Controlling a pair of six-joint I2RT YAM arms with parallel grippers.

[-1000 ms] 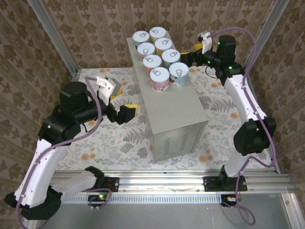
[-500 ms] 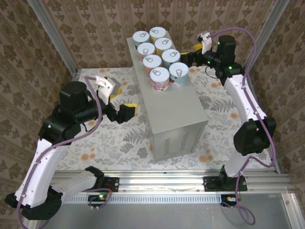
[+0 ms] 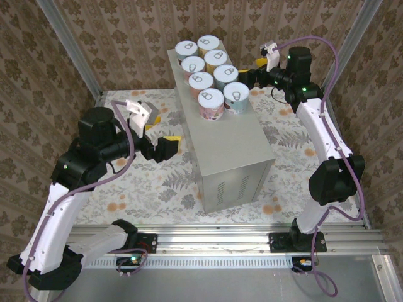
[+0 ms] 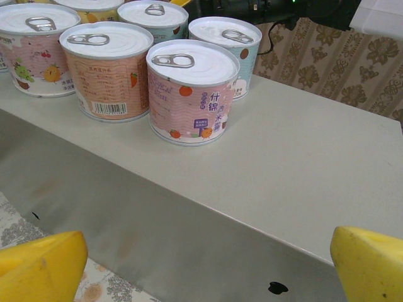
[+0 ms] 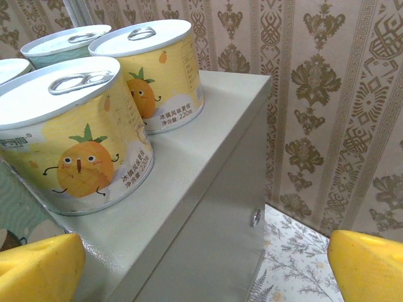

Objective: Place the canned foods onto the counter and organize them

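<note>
Left gripper (image 3: pixel 165 130) hangs released beside the grey tabletop (image 3: pixel 236 148); right gripper (image 3: pixel 252 70) gapes empty near the canned foods (image 3: pixel 215 60) clustered upright at its far end

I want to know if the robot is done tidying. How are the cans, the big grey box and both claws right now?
Cans: all eight upright on the counter, two rows of four, lids shut.
Counter: upright, cans on its far end.
Left gripper: open, empty, beside the counter.
Right gripper: open, empty, near the far cans.
</note>
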